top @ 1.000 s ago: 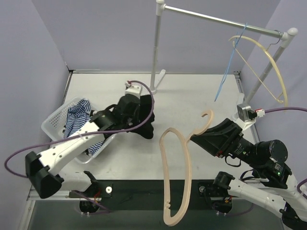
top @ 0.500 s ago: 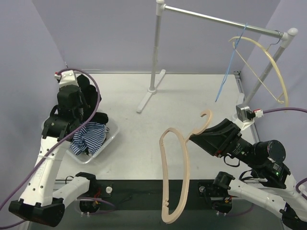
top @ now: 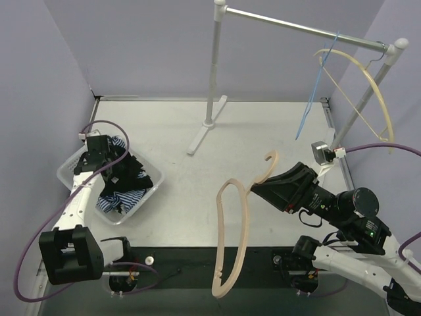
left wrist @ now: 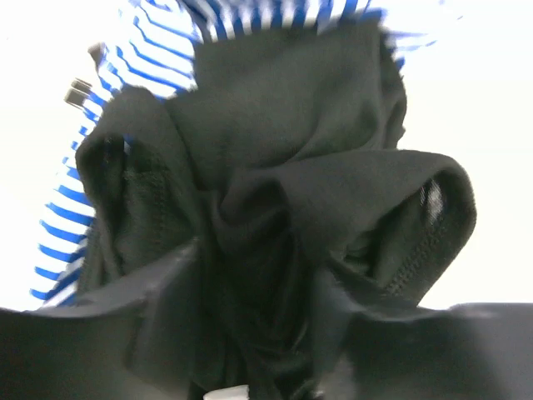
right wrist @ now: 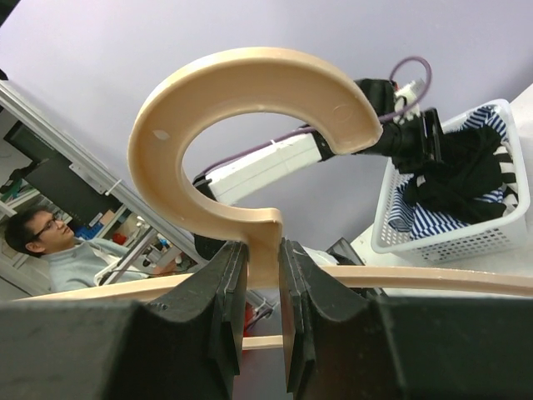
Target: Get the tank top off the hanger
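- Top external view: the black tank top (top: 135, 176) lies crumpled, with no clear long axis, on a striped garment (top: 125, 199) in the white basket (top: 66, 172) at the left of the table (top: 263, 131).
- Tan hanger (top: 231, 243): hook points away from the arms, body runs toward the near edge.
- Right gripper (top: 255, 187): jaws nearly closed, pinching the hanger's neck.
- Left gripper (top: 113, 166): black cloth bunches between the jaws; whether they grip it cannot be told.

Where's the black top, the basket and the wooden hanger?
black top (left wrist: 283, 125), left wrist view, crumpled middle
basket (right wrist: 466, 237), right wrist view, front mesh wall
hanger (right wrist: 241, 73), right wrist view, top of hook
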`<state>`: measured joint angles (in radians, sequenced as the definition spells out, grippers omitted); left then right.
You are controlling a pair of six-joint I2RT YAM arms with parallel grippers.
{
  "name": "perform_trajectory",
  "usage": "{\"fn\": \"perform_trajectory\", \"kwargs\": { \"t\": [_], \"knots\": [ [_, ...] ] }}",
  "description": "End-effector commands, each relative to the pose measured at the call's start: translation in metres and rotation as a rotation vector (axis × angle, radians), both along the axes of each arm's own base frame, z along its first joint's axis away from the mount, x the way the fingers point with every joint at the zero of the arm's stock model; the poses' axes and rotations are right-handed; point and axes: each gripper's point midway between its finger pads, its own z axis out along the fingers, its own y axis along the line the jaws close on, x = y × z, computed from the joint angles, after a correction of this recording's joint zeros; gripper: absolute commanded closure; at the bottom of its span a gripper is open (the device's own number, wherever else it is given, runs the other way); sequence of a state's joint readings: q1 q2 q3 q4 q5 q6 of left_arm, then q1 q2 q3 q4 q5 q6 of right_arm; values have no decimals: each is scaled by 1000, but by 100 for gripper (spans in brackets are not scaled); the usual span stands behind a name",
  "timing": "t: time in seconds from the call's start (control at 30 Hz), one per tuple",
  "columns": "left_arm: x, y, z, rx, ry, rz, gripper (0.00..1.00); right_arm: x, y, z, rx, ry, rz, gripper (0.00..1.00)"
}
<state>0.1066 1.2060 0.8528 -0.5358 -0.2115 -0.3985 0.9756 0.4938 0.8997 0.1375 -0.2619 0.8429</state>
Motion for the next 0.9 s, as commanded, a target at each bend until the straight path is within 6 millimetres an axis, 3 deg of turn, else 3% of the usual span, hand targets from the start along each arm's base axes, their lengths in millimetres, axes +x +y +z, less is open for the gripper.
{"fn": "perform_trajectory", "kwargs": {
  "t": [0.0,0.1,0.17,0.23,0.5,0.6,0.63,0.73,0.77,0.83,0.87],
  "knots": [
    [16,23,71,65,-215,144,34,2,5,11,42,-12,9,100],
    [13,24,90,88,-253,129,24,5,9,7,28,-11,6,100],
    [10,21,105,85,-282,105,22,10,11,0,1,-5,-12,100],
    [14,7,122,45,-325,33,3,15,15,-11,-40,4,-28,100],
    [11,-80,194,-156,-513,-374,3,59,16,-76,-364,-35,-224,100],
    [-6,-120,233,-248,-685,-570,3,76,20,-88,-418,-42,-283,100],
    [-23,-138,243,-299,-737,-670,3,82,23,-95,-438,-36,-295,100],
    [-49,-163,275,-346,-867,-837,5,99,23,-105,-508,-45,-364,100],
    [-63,-175,281,-376,-881,-933,6,105,21,-101,-526,-55,-391,100],
    [-83,-187,289,-387,-898,-1038,7,121,15,-114,-640,-67,-463,100],
    [-93,-193,290,-398,-896,-1094,8,125,13,-109,-653,-75,-483,100]
  ]
}}
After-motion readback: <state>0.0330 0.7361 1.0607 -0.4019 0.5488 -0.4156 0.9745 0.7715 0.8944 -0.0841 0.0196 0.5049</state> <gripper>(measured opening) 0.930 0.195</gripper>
